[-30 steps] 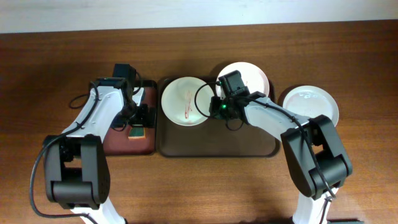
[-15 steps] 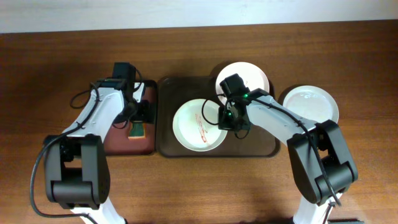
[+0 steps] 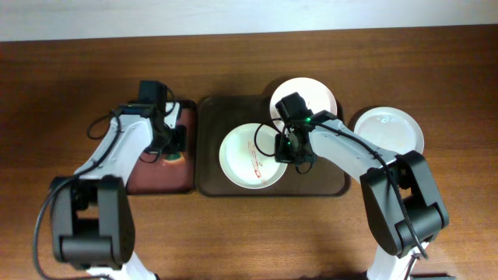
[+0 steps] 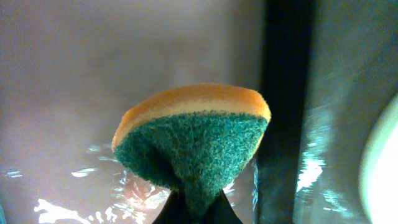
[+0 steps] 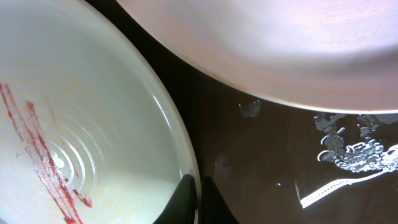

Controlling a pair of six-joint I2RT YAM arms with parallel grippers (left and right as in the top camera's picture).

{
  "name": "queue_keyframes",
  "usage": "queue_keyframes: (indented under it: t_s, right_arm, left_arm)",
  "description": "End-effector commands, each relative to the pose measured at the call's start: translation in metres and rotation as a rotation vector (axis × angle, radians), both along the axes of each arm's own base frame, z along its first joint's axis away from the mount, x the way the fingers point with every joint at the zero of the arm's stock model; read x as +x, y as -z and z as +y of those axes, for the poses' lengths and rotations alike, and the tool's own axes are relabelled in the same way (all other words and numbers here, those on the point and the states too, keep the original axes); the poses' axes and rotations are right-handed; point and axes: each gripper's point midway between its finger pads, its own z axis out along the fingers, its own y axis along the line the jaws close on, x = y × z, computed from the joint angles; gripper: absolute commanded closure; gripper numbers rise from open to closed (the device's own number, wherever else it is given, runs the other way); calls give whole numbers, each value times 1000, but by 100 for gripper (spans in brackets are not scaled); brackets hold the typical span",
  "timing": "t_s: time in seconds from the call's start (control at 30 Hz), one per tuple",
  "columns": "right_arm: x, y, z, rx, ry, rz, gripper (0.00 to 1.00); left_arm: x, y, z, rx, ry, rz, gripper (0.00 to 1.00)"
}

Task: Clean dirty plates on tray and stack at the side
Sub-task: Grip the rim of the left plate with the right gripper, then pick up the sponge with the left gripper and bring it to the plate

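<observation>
A pale plate (image 3: 250,155) (image 5: 74,112) with red smears lies in the front middle of the dark brown tray (image 3: 319,177) (image 5: 261,162). My right gripper (image 3: 281,149) (image 5: 199,204) is shut on this plate's right rim, one finger inside and one outside. A second white plate (image 3: 311,93) (image 5: 280,43) rests on the tray's back right corner. A third white plate (image 3: 389,131) sits on the table to the right of the tray. My left gripper (image 3: 173,148) (image 4: 194,214) is shut on an orange-and-green sponge (image 4: 193,143), pinching its green side over the maroon tray.
The narrow black-rimmed tray with a maroon inside (image 3: 156,175) stands left of the brown tray. Its wet floor (image 4: 74,93) shows under the sponge. Bare wooden table (image 3: 249,233) runs along the front, and a white wall edge borders the back.
My right gripper dragged the smeared plate from the tray's back left toward its front middle. My left gripper closed on the sponge.
</observation>
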Motion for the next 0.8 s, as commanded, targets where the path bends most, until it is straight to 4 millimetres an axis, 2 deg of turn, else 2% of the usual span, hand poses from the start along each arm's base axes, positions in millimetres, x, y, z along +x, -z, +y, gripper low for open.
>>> queue_keyframes:
  t_s: [0.0,0.03,0.2,0.37,0.57,0.77]
  right_arm:
    - [-2,0,-8,-50,-10,-14,96]
    - [-2,0,-8,-50,-10,-14,96]
    - [-2,0,-8,-50,-10,-14,96]
    - [-2,0,-7,-50,-10,-14,96]
    - [-2,0,-7,-50,-10,-14,96]
    - [-2,0,-8,-50,-10,-14,96]
  left_arm:
    - [21,-67,-2,-38,2,-209,100]
    - [22,-79,-2,-40,2,-243,100]
    - [12,-170,1,-41,0,-492,100]
    - [-1,-225,3,-43,-3,-658,100]
    - [-6,-255,3,-50,-2,-759,100]
    - [-6,-262,3,-51,-2,-788,100]
